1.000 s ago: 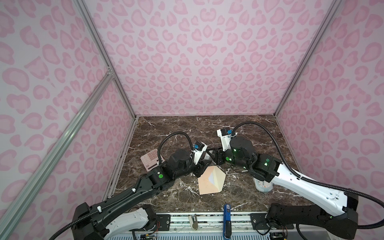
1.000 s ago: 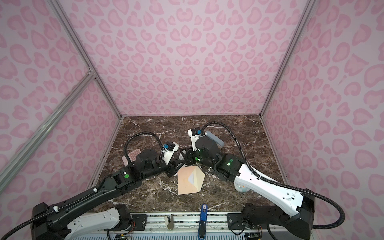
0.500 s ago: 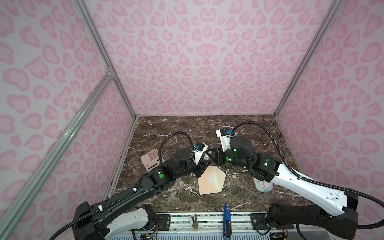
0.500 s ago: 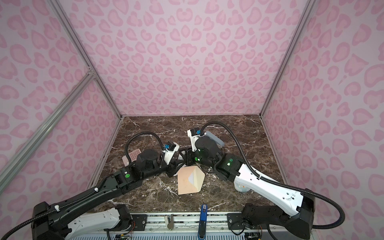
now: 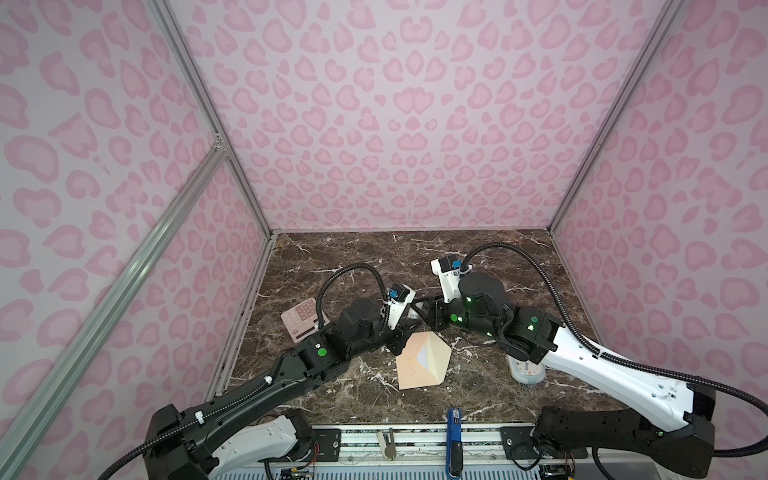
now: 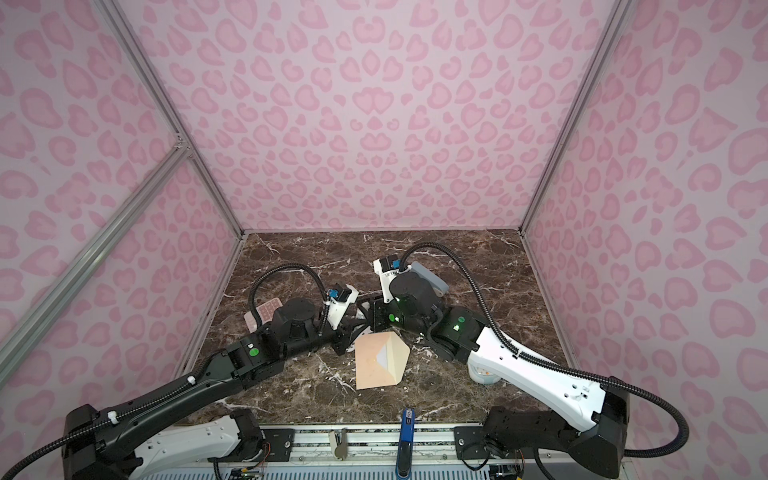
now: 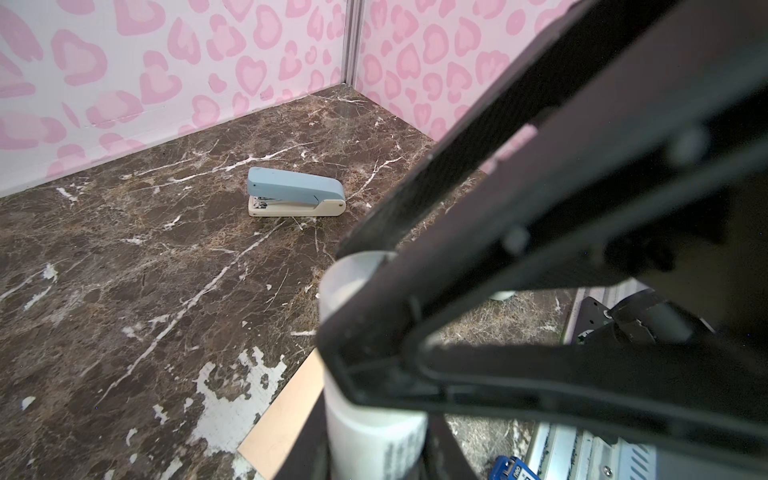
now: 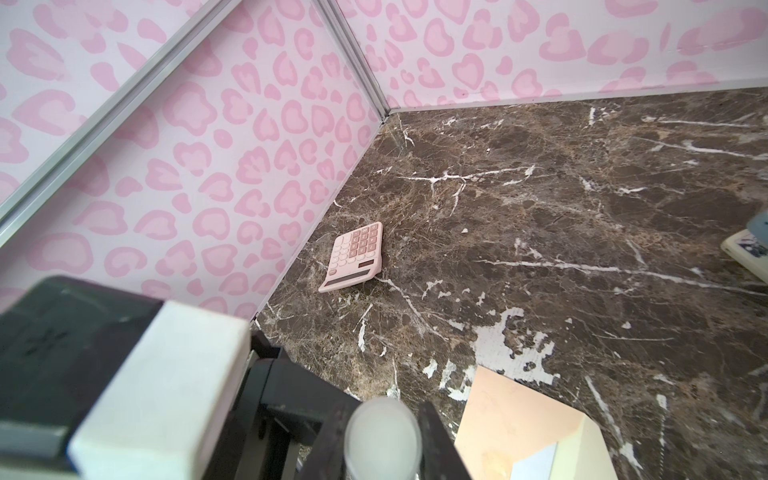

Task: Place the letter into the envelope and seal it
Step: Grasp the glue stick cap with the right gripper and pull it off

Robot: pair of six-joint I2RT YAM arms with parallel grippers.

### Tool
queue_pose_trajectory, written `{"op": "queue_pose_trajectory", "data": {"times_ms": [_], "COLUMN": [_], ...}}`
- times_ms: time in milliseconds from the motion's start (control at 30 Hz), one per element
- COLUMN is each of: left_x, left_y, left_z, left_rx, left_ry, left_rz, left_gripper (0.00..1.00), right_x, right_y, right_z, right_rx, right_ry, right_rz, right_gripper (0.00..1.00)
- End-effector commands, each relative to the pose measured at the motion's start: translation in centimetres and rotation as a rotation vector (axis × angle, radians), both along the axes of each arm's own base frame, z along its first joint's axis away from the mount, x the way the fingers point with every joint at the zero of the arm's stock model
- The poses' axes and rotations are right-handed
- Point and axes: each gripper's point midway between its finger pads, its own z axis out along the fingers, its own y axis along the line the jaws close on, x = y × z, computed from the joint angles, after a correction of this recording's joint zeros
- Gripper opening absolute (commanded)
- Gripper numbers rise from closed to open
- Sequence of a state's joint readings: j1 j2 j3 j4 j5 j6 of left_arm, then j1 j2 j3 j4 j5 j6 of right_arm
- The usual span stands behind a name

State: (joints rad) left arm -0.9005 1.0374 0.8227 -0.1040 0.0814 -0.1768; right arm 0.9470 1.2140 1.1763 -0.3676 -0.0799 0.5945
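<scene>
My left gripper (image 5: pixel 410 321) and right gripper (image 5: pixel 430 311) clasp a white tube (image 7: pixel 374 432); only my left wrist shows the stapler (image 7: pixel 296 192) whole (ten o'clock), marble table (image 7: pixel 124 257), pink walls (image 7: pixel 166 50).

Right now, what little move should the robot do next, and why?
Probably pull the cap off the white tube, which looks like glue. The letter already sits inside the envelope, whose flap lies open and unsealed. Both arms' jaws meet on that tube close by it, and its cap is still on.
</scene>
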Motion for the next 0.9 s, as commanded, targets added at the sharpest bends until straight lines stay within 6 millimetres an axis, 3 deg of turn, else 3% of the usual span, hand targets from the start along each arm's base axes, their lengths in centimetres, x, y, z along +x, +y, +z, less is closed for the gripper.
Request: {"op": "queue_pose_trajectory", "data": {"times_ms": [0,100,167,867], "left_x": [0.2,0.3,0.3,0.3], "left_y": [-0.2,-0.2,-0.2,-0.3], "left_z": [1.1,1.2,1.1,-0.2], "left_rx": [-0.037,-0.035,-0.032,-0.018], "left_ry": [-0.028,-0.030,-0.030,-0.010], "left_rz": [-0.001,0.004,0.005,0.004], "left_gripper": [0.12,0.10,0.10,0.04], "right_x": [-0.1,-0.1,-0.1,0.9], "right_y": [0.2,0.2,0.1,-0.4], "right_z": [-0.3,-0.4,-0.3,0.0], "right_rx": [-0.009,-0.011,-0.010,0.002], "right_ry": [0.013,0.017,0.015,-0.001], "right_rz": [0.012,0.011,0.009,-0.023], "right_gripper": [0.35,0.45,0.46,0.27]}}
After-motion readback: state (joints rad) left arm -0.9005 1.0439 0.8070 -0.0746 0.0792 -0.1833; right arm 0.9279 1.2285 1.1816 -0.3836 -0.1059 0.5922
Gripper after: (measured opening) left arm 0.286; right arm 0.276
